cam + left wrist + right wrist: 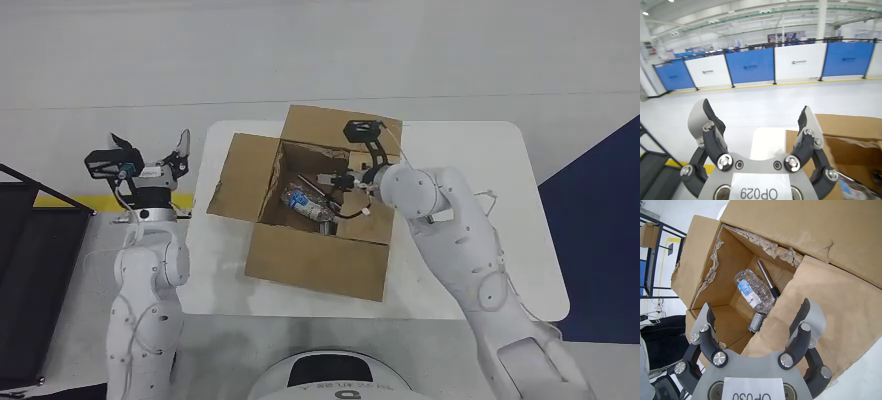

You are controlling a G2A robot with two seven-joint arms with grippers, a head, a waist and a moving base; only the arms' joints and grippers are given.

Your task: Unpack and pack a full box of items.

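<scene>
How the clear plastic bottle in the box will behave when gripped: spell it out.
The bottle looks empty and crumpled, so it is probably light and apt to buckle under a firm squeeze. Its smooth clear plastic may slip. Lying on its side beside the metal rod, it could roll if nudged.

Beyond the fingers (714, 119) of the left gripper (755, 104), a pale glossy floor (761, 98) runs to a yellow line (791, 84) and a row of blue and white panels (749, 66) in black frames. High above them, white beams (757, 9) and a green rail (753, 16) cross the ceiling (725, 24), lamps (645, 13) lit. A black rack (657, 166) stands outside one finger. Past the right gripper (757, 302), a black shelf (662, 226) bears a small carton (646, 236).
</scene>
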